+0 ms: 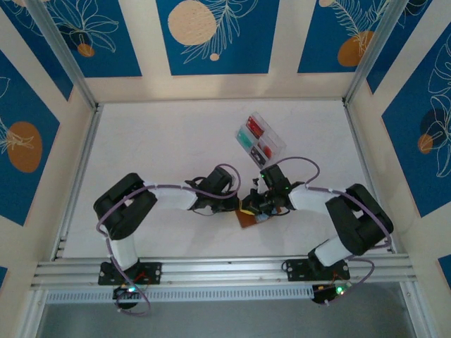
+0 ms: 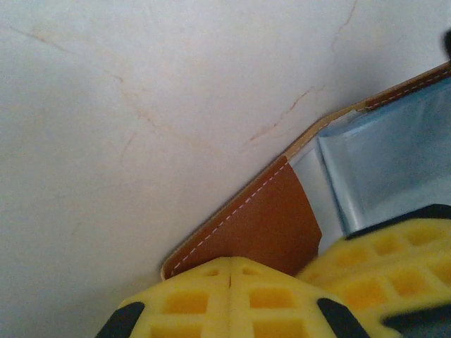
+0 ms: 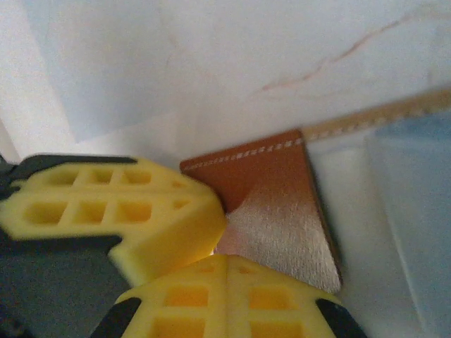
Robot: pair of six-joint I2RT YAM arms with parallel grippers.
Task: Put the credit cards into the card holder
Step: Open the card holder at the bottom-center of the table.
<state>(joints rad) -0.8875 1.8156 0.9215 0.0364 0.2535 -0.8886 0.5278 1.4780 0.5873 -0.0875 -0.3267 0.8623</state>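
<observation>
Both arms had crowded in on the card holder [image 1: 251, 217]. It sat on the surface [image 1: 162, 141] near the front edge, roughly between the two bases. It lay open with its pale blue-grey lining [image 2: 394, 155] facing up.

The left gripper [image 2: 231, 273] had its jaws pressed together, and the brown flap [image 2: 264, 222] ran straight into them, so it looked like a pinch on the leather. The right gripper [image 3: 225, 273] had its jaws closed tight too, but with that flap lying beneath them. The two grippers were practically touching each other.

Best guess on the why: the left one was pulling the flap back and pinning the holder down so it stayed spread and didn't slide around. That makes sense before feeding anything thin into a pocket.

As for containers, the clear tray [image 1: 280, 143] sat further back on the surface, well apart from the holder. The credit cards were lying in its compartments: a red one [image 1: 254, 129], a teal one [image 1: 246, 138] and a dark one [image 1: 266, 150]. The exact count was too small to tell. The bit of lining that showed had no card in it, so loading probably hadn't started. One gripper would likely have to go and fetch a card.
</observation>
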